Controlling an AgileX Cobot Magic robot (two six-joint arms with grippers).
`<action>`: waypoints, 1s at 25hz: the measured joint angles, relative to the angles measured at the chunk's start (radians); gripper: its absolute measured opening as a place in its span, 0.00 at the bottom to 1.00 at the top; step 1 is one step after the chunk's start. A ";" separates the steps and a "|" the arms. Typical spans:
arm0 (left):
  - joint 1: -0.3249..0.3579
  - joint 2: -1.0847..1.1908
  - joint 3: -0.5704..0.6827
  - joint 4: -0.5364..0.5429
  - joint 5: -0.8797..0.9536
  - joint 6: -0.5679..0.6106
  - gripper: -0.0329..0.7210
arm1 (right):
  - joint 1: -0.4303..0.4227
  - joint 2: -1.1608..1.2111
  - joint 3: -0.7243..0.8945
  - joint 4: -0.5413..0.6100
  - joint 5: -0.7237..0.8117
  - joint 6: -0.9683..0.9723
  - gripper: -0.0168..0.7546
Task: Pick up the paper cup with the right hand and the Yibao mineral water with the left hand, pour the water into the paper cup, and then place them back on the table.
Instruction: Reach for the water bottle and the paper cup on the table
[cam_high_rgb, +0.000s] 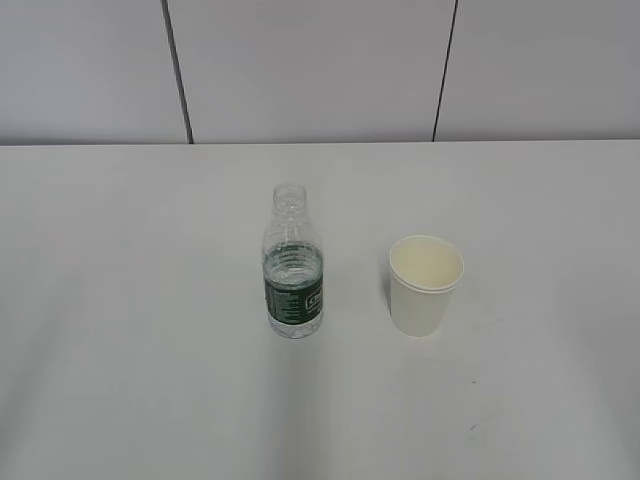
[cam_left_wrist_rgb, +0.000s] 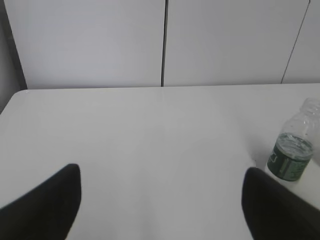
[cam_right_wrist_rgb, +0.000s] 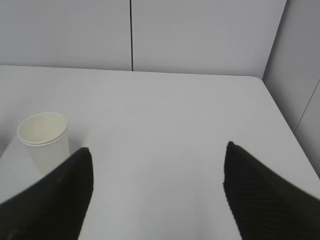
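Note:
The Yibao mineral water (cam_high_rgb: 293, 265), a clear ribbed bottle with a dark green label and no cap, stands upright on the white table (cam_high_rgb: 120, 300). The cream-white paper cup (cam_high_rgb: 425, 285) stands upright to its right, apart from it. Neither arm shows in the exterior view. In the left wrist view my left gripper (cam_left_wrist_rgb: 162, 172) is open and empty above bare table, with the bottle (cam_left_wrist_rgb: 292, 150) far to its right. In the right wrist view my right gripper (cam_right_wrist_rgb: 157, 152) is open and empty, with the cup (cam_right_wrist_rgb: 44, 137) to the left of its left finger (cam_right_wrist_rgb: 60, 200).
A pale panelled wall (cam_high_rgb: 320, 70) runs behind the table's far edge. The table's left corner (cam_left_wrist_rgb: 20, 95) shows in the left wrist view and its right corner (cam_right_wrist_rgb: 260, 80) in the right wrist view.

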 joint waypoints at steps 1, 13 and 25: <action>0.000 0.000 0.010 0.001 -0.022 0.000 0.83 | 0.000 0.000 0.013 -0.006 -0.016 0.000 0.82; 0.000 0.000 0.080 0.035 -0.182 0.000 0.82 | 0.000 0.004 0.107 -0.006 -0.209 0.000 0.76; 0.000 0.010 0.116 0.036 -0.316 0.000 0.82 | 0.000 0.058 0.167 -0.006 -0.391 0.000 0.76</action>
